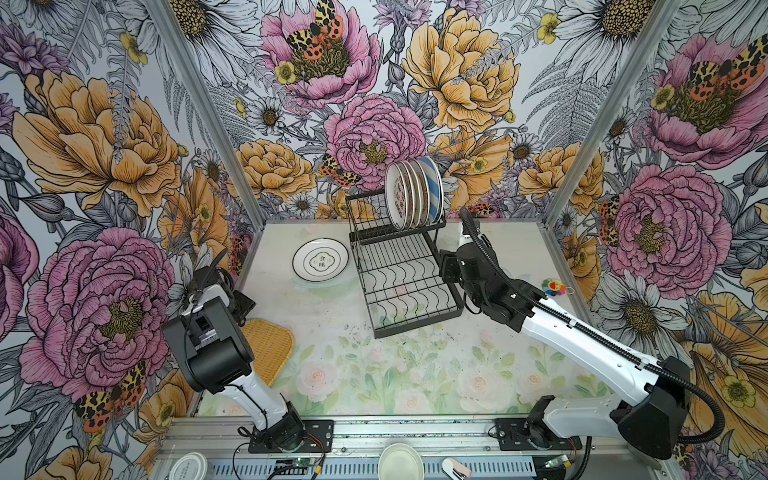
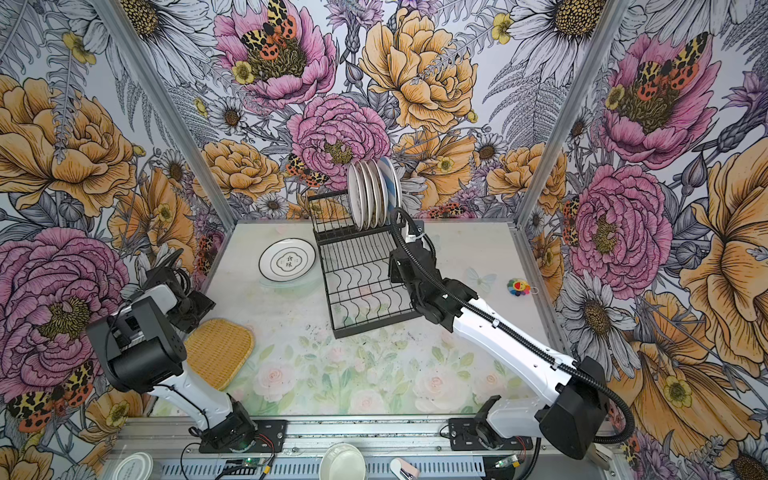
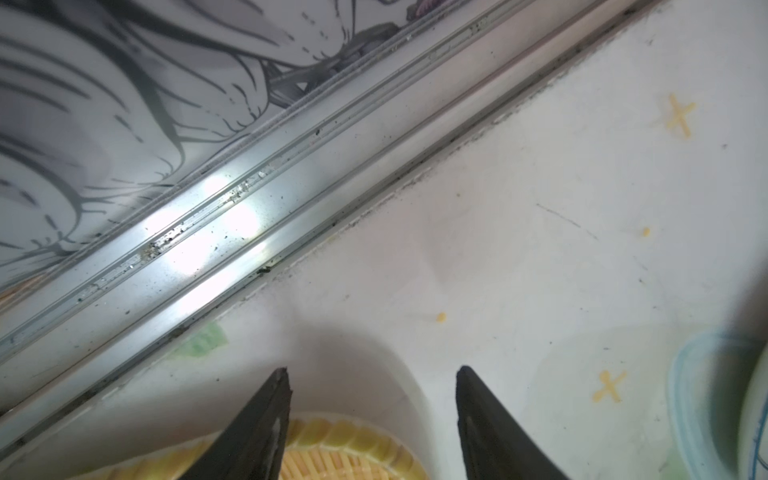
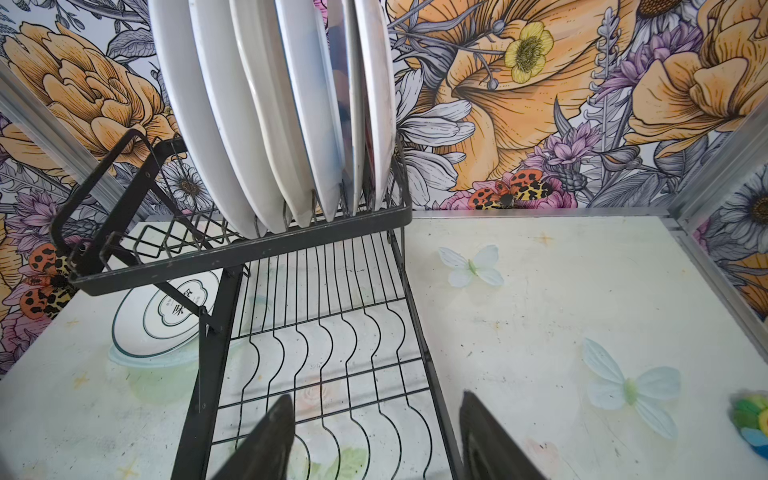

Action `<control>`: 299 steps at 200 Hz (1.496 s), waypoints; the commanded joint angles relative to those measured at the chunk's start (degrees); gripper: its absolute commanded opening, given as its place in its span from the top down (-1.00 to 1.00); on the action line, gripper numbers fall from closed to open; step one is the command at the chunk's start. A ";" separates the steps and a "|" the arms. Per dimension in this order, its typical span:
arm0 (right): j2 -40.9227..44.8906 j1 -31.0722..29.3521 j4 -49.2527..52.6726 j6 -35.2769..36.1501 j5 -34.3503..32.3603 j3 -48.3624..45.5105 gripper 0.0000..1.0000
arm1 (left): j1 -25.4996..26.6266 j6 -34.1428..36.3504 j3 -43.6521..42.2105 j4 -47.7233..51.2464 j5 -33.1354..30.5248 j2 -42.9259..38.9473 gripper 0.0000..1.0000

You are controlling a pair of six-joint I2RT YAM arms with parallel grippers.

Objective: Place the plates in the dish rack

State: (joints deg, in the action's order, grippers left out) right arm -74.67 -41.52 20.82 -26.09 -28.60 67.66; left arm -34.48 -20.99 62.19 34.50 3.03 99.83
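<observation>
The black dish rack (image 1: pixel 409 286) (image 2: pixel 365 286) (image 4: pixel 320 245) stands at the back middle. Several plates (image 1: pixel 411 195) (image 2: pixel 374 191) (image 4: pixel 270 104) stand upright in its raised tier. A white plate with Chinese characters (image 1: pixel 320 259) (image 2: pixel 287 259) (image 4: pixel 162 320) lies flat on the table left of the rack. The yellow woven tray (image 1: pixel 268 349) (image 2: pixel 218 353) (image 3: pixel 332 453) lies at the front left. My left gripper (image 3: pixel 372 370) hangs open over the tray's edge by the left wall, holding nothing. My right gripper (image 4: pixel 376 395) is open and empty above the right rim of the rack's lower tier.
A small colourful toy (image 1: pixel 554 287) (image 4: pixel 752 419) lies near the right wall. A pale bowl (image 1: pixel 401 461) and a white round lid (image 1: pixel 188 465) sit on the front rail. The aluminium frame rail (image 3: pixel 249 208) runs close past the left gripper.
</observation>
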 commanded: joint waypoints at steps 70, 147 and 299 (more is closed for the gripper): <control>1.29 0.65 -0.15 -0.54 -0.03 -0.31 -0.27 | 1.25 -2.57 -4.98 2.94 2.67 -10.30 -0.50; 1.76 0.98 -0.16 -0.82 0.66 -1.30 -0.28 | -10.17 -10.00 -11.94 4.72 1.94 -19.90 -0.97; 2.43 2.19 -0.16 -0.64 1.64 -1.96 -0.30 | -17.35 -13.61 -19.39 8.39 -8.22 -24.65 -0.97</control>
State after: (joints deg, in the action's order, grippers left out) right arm -73.93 -40.03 20.99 -26.13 -27.27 65.82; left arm -50.65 -34.20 44.25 42.00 -1.80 75.68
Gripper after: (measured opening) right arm 0.647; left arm 0.987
